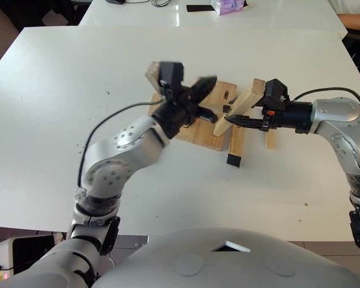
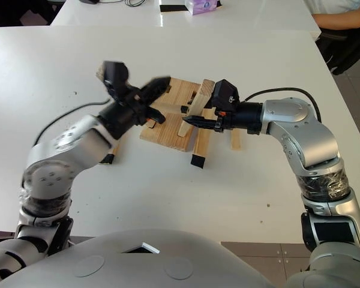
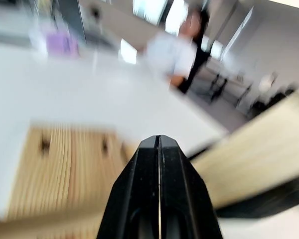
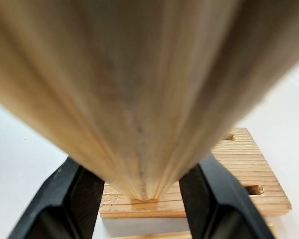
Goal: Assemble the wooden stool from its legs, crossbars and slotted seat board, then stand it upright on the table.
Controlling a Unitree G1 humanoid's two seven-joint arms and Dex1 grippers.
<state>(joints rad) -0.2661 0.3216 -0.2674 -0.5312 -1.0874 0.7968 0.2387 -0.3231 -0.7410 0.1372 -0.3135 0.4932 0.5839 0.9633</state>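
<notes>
The slotted seat board point(image 1: 198, 133) lies flat in the middle of the white table point(image 1: 66, 120). My left gripper point(image 1: 208, 81) hovers over the board's far left part, fingers point(image 3: 159, 189) shut with nothing between them. My right gripper point(image 1: 229, 120) is shut on a wooden leg point(image 1: 243, 102), which leans tilted over the board's right edge. In the right wrist view the fingers point(image 4: 84, 199) clasp this leg point(image 4: 139, 99) from both sides, with the board point(image 4: 239, 194) beyond it. Another leg point(image 1: 236, 143) with a black foot lies beside the board. A third leg point(image 2: 101, 72) lies partly hidden under my left arm.
A short wooden bar point(image 1: 270, 141) lies on the table under my right gripper's wrist. A second white table point(image 1: 138, 13) behind carries a purple box point(image 1: 228, 6) and a flat black item point(image 1: 198, 8). The table's left and near parts are bare.
</notes>
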